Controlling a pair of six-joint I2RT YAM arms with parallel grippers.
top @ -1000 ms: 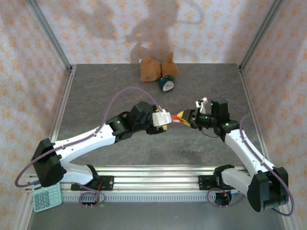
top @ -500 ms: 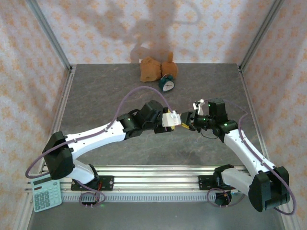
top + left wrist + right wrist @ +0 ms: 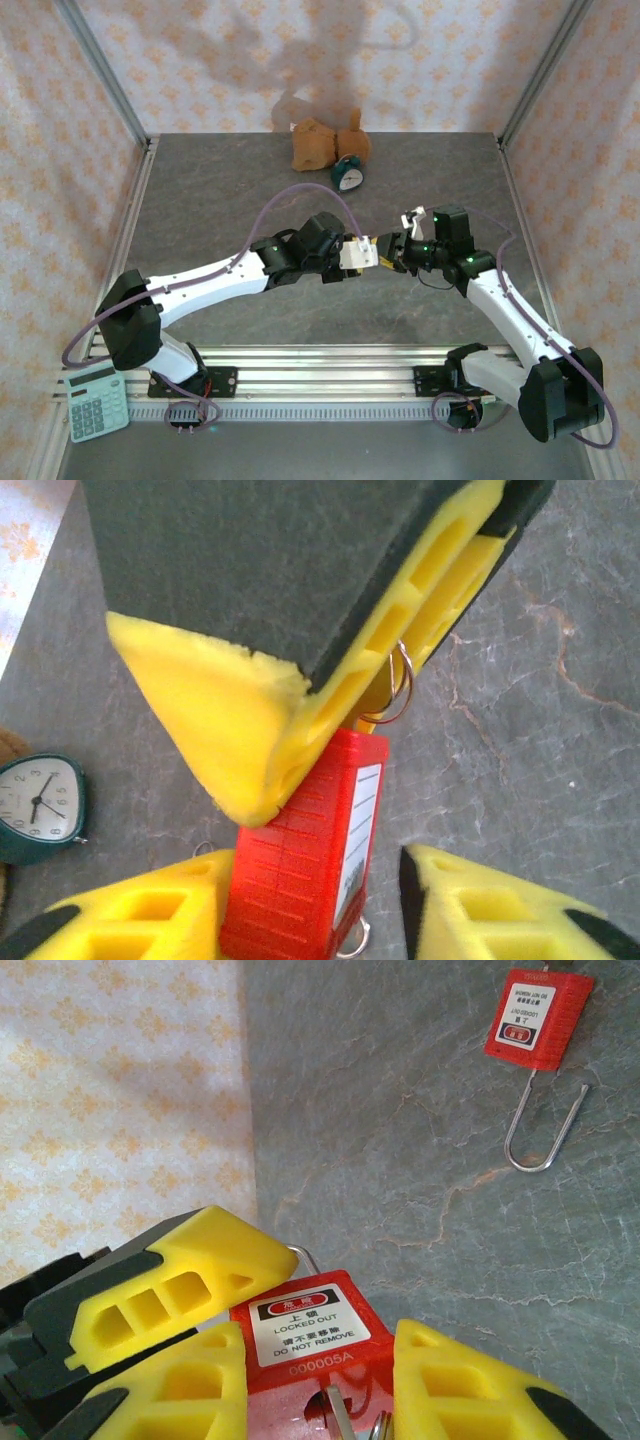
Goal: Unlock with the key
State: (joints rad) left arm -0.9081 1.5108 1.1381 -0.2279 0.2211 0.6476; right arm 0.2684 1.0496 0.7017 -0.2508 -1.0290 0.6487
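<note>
Evidently mid-unlock: the right end effector [image 3: 318,1345] clamped the red padlock [image 3: 300,1312], the key [image 3: 337,1418] (barely visible) protruding toward its palm; the left end effector [image 3: 315,865] stood apart astride it, probably needing a firm hold next.

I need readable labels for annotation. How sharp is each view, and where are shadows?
Right wrist: label on near padlock crisp, print on far padlock too small. Left wrist: yellow finger close up looks soft, clock face sharp. Top external: arm shadows on back wall.
</note>
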